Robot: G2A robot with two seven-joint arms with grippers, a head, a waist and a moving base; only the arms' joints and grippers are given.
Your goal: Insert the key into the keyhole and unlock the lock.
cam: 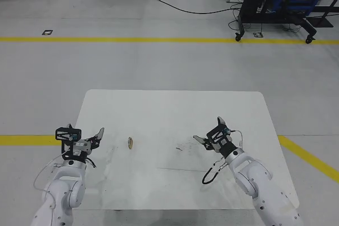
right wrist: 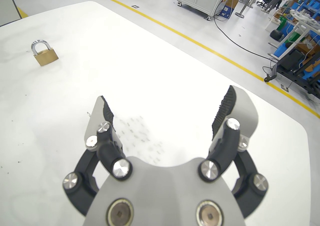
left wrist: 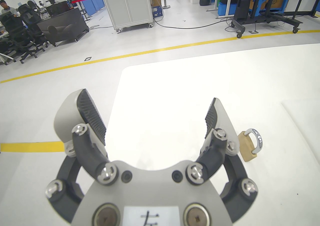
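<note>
the left gripper (left wrist: 150,111) hovers with its fingers spread wide and nothing between them, straddling the left edge of the white table (cam: 175,107) (one finger over the floor, the other over the tabletop). the right gripper (right wrist: 166,101) is likewise spread wide and empty, well above the table's right half. the brass padlock (cam: 130,143), its silver shackle looking closed, rests on the table between the two grippers, nearer the left one. the key (cam: 179,149), a thin sliver too small to make out in detail, lies apart from the padlock, near the right gripper's fingers.
</note>
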